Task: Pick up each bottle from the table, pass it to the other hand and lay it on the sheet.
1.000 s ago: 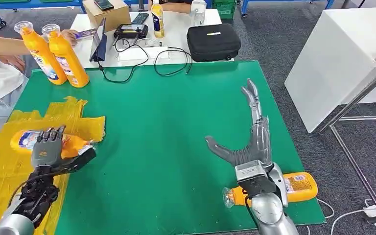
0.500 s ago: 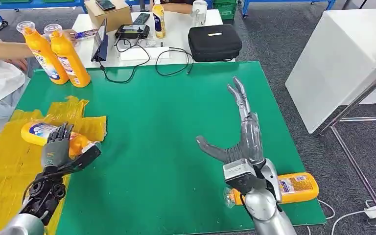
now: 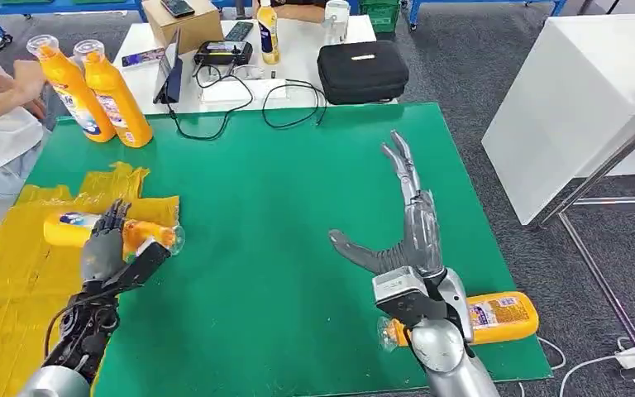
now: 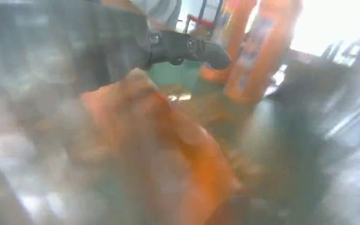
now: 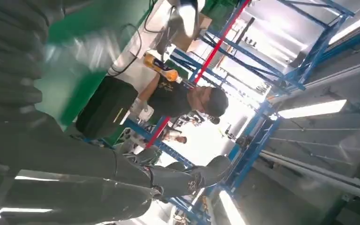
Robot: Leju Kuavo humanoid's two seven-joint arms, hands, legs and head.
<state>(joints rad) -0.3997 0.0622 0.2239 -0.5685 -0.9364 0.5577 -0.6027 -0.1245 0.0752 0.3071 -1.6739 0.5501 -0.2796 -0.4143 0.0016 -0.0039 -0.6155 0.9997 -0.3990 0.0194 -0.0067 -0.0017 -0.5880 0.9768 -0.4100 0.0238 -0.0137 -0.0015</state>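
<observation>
An orange bottle [image 3: 66, 229] lies on its side over the yellow sheet [image 3: 8, 289] at the table's left. My left hand [image 3: 107, 255] is open over it near the neck, with its fingers over the top; the left wrist view shows the bottle [image 4: 168, 154] as an orange blur. My right hand [image 3: 409, 227] hovers open over the green table [image 3: 281, 207], fingers stretched forward and nothing in it. A second orange bottle [image 3: 500, 314] lies at the front right edge, partly hidden by my right forearm. Two more orange bottles [image 3: 70, 87] [image 3: 117, 98] stand upright at the back left.
A person's arm [image 3: 4, 95] reaches in at the left beside the upright bottles. Behind the green table a white table [image 3: 298, 58] holds a black case [image 3: 362, 70], cables, a tablet, a box and a small bottle [image 3: 266, 31]. A white cabinet [image 3: 570, 91] stands on the right.
My left hand has pushed the bottle a little forward and to the right over the sheet. My right hand has drifted slightly left. The person's arm has drawn back.
</observation>
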